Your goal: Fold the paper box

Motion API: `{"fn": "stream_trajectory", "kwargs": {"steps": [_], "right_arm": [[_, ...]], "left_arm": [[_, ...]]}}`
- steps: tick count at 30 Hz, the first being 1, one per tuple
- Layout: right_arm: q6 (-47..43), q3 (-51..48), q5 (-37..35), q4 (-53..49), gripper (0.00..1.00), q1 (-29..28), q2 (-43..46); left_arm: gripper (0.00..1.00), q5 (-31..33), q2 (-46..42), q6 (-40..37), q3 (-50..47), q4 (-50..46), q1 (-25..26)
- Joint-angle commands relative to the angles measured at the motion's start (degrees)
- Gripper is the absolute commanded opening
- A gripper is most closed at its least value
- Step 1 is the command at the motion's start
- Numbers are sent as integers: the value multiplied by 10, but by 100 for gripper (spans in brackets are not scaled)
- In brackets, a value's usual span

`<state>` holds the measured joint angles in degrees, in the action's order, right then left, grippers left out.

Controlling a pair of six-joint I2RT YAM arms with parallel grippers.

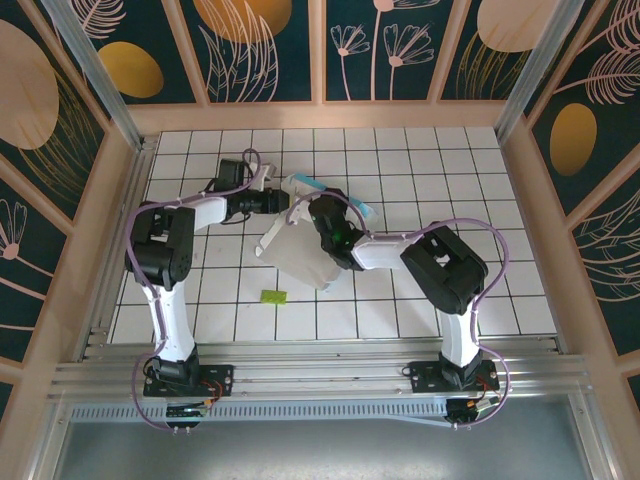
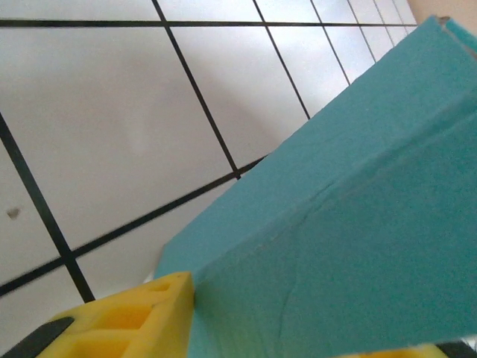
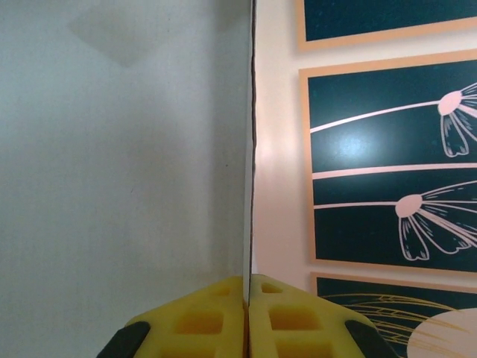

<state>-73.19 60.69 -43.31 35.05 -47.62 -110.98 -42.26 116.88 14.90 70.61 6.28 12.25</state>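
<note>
The paper box (image 1: 296,254) lies partly raised in the middle of the tiled table, white side up, with teal flaps showing at its far edge. My left gripper (image 1: 283,200) reaches in from the left at that far edge. In the left wrist view a folded teal panel (image 2: 358,209) fills the gap between its yellow fingers (image 2: 127,321), pressed against the left one. My right gripper (image 1: 322,222) sits at the box's upper right. In the right wrist view its pads (image 3: 209,321) are shut on the thin edge of the card, whose white face (image 3: 127,164) stands to the left.
A small yellow-green scrap (image 1: 273,296) lies on the tiles in front of the box. Patterned walls (image 1: 260,50) close in the table (image 1: 430,170) at the back and both sides. An aluminium rail (image 1: 320,375) runs along the near edge by the arm bases.
</note>
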Motion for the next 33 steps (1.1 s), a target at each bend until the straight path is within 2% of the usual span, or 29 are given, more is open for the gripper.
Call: {"fn": "stream_trajectory", "kwargs": {"steps": [1, 7, 14, 17, 19, 20, 23, 25, 28, 30, 33], "right_arm": [[-35, -36, -3, 69, 9, -21, 16], [-77, -87, -5, 142, 10, -42, 9], [-96, -117, -9, 175, 10, -53, 5], [-104, -133, -3, 189, 10, -57, 8], [-104, -137, -2, 194, 10, -59, 8], [-104, -138, -1, 193, 10, -60, 9], [-101, -138, 3, 192, 10, -60, 10], [-97, -136, 7, 185, 10, -59, 11], [-92, -134, 11, 185, 10, -59, 11], [-87, -134, 14, 185, 10, -59, 12], [-79, -132, 17, 177, 10, -59, 15]], "left_arm": [[42, -35, -30, 40, -36, 60, -1], [46, -34, -71, 52, -100, 107, -1], [62, -11, -157, 56, -175, 143, -2], [69, 18, -226, 37, -210, 148, -2], [71, 64, -281, 13, -235, 144, -2], [71, 92, -304, -4, -243, 138, -2], [69, 243, -364, -82, -261, 111, -3], [68, 294, -371, -163, -252, 87, -8], [68, 296, -359, -281, -232, 60, -8], [67, 280, -353, -323, -230, 74, -8], [69, 210, -343, -412, -225, 70, -8]]}}
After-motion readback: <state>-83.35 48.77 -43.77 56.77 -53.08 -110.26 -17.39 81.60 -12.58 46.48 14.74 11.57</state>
